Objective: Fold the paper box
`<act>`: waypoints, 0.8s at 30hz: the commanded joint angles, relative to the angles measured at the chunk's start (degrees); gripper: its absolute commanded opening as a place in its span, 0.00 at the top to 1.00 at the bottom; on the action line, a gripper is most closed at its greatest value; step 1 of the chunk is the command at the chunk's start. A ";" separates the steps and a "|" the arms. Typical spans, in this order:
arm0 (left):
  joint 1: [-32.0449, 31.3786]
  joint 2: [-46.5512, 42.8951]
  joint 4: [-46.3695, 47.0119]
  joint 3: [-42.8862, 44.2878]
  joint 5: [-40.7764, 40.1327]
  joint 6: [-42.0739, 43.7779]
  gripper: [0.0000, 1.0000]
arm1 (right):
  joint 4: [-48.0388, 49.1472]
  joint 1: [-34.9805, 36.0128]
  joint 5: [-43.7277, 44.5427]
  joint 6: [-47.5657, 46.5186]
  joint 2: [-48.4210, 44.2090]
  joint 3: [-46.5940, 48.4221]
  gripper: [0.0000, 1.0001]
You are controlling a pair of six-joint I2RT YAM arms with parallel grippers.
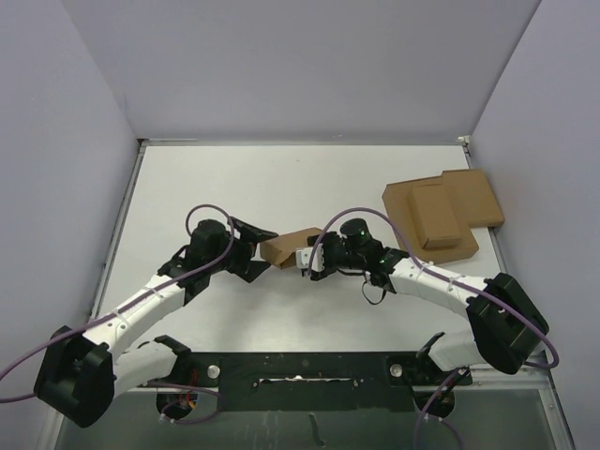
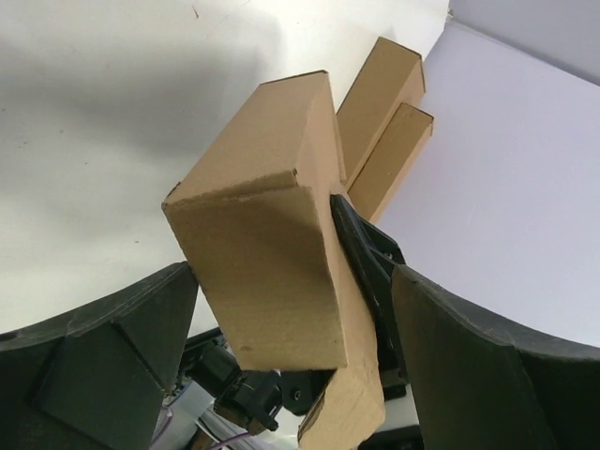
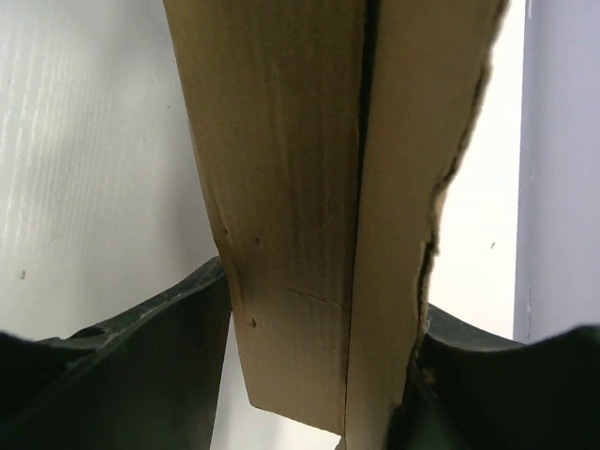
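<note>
Top external view: the paper box [image 1: 289, 247] is a narrow brown carton well left of the flat cardboard slab [image 1: 478, 202] and nearer the arm bases than it. A squat brown box [image 1: 436, 216] sits on that slab. The slab lies on the white table [image 1: 234, 178]; the carton is held above the table.

The left gripper [image 1: 265, 251] meets the carton at the end farther from the slab. The right gripper [image 1: 307, 260] meets it at the end closer to the slab.

Left wrist view: the left gripper [image 2: 295, 277] has its jaws spread wide around the paper box [image 2: 272, 262]. One finger [image 2: 103, 356] lies at the carton's edge; whether it touches cannot be told. The other stands apart from the cardboard, and a black finger of the right gripper [image 2: 366, 253] sits in that gap. The left gripper is judged released. The carton's closed end panel faces this camera.

Right wrist view: the right gripper [image 3: 323, 309] is clamped on the paper box [image 3: 300, 187], with a finger [image 3: 141, 366] against each side. A dark seam runs lengthwise between two panels, and the edge of one panel is ragged.
</note>
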 commanded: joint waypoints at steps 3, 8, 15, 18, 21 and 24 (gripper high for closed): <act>0.81 -8.01 -3.47 3.41 -2.29 4.43 0.12 | -0.51 -2.75 -5.32 5.61 -0.77 4.02 0.61; 1.90 -13.52 -6.10 4.12 -3.57 10.49 0.10 | -2.86 -6.38 -10.54 12.54 -0.83 6.26 0.62; 3.06 -21.78 -1.01 -0.01 -2.87 32.30 0.02 | -5.82 -13.51 -22.81 29.33 -0.43 10.85 0.62; 3.20 -27.07 1.85 -3.73 -2.06 44.34 0.02 | -5.95 -16.75 -29.49 38.88 0.52 12.69 0.61; 3.20 -33.03 7.09 -10.45 -0.22 52.99 0.02 | -3.24 -21.19 -37.02 50.50 3.25 13.49 0.61; 3.20 -34.15 12.50 -14.68 2.17 52.06 0.02 | -0.54 -22.48 -41.22 57.77 6.17 13.36 0.61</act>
